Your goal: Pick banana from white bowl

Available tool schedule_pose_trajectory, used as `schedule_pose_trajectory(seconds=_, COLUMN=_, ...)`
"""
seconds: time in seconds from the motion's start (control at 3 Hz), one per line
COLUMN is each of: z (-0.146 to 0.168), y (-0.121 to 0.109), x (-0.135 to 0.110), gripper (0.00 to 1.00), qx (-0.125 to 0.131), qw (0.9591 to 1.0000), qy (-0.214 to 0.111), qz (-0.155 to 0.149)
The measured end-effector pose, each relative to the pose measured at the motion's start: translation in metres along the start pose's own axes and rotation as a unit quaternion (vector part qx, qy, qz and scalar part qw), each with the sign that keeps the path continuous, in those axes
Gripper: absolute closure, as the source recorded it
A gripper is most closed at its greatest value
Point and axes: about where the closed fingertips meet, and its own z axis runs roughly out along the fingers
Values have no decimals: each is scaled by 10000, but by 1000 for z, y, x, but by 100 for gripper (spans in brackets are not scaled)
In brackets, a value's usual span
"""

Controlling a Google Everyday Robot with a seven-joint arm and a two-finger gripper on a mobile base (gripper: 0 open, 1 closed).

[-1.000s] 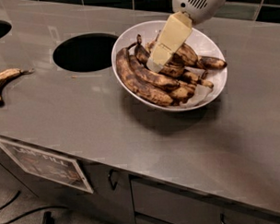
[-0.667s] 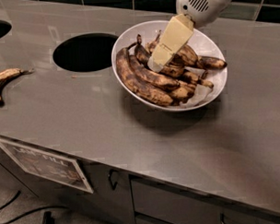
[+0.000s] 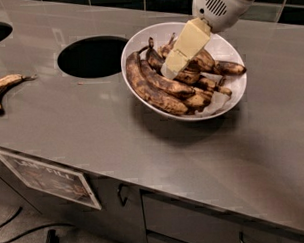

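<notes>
Cream-yellow two-finger gripper (image 3: 173, 67): held over wide glossy white bowl (image 3: 227, 46), beside short speckled tan-yellow banana (image 3: 204, 60); position scarcely altered since earlier; grip state cannot be told.

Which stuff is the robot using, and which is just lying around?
For the job: gripper, over the white bowl; speckled banana beside it.
Just lying about: darker bananas, lone banana on the counter, round hole.
</notes>
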Motion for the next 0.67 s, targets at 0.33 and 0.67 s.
schedule_pose_trajectory(seconds=0.33, z=7, y=-6, x=7, gripper=0, qx=-13, qw=9999, qy=57, qz=127)
schedule_pose_trajectory(seconds=0.67, z=14, y=-13, x=13, gripper=0, qx=13, qw=9996, qy=141, qz=262)
